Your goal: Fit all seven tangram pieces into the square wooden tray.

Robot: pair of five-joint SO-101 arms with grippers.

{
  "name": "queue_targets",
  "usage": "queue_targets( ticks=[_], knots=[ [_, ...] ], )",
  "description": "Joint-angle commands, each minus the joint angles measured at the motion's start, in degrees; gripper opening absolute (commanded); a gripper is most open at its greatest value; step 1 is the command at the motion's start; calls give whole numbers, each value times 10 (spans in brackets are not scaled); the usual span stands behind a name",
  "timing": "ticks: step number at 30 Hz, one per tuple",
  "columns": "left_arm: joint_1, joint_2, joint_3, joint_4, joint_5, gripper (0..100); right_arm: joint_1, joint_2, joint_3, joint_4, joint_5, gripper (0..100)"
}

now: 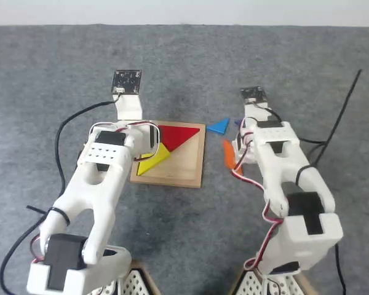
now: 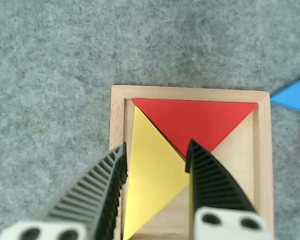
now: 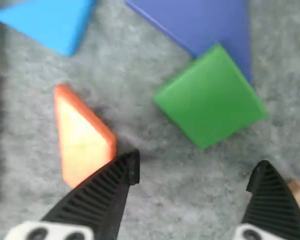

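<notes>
Your left claw (image 2: 157, 147) hangs spread just above the square wooden tray (image 2: 190, 92). One finger is over the outer edge of the yellow triangle (image 2: 155, 170) by the tray's rim, and the other is over the seam where yellow meets the red triangle (image 2: 195, 122). It pinches nothing (whether the tips touch the pieces, you cannot tell). Both triangles lie flat inside the tray, yellow along one side and red along the far side, with their slanted edges touching. The other part of the tray floor shows bare wood.

Your right claw (image 3: 197, 165) is spread wide too and holds nothing, poised over the grey tabletop (image 1: 295, 61). Just beside one of its fingers lies the orange parallelogram (image 3: 80, 137), flat on the tabletop. A little beyond the claw sits the green square (image 3: 210, 97), its far edge touching the dark blue piece (image 3: 200, 20) (it may overlap that piece; the wrist view does not settle it). Farther still, the light blue triangle (image 3: 50, 20) lies apart from the others.

Seen from the high view, the tray rests between your two arms, nearer the left one. The orange parallelogram and the light blue triangle lie just outside the tray, on the side toward the right arm, with light blue off its far corner.
</notes>
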Motion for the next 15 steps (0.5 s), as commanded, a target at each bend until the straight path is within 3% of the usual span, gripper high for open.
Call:
queue_targets(
  ticks=[1, 9, 15],
  knots=[
    [4, -3, -3, -4, -6, 187, -34, -92, 62, -57, 5, 340],
    [4, -3, -3, -5, -23, 187, -70, -264, 211, -158, 8, 340],
    [5, -3, -3, -4, -23, 187, -82, -250, 222, -172, 8, 340]
  ],
)
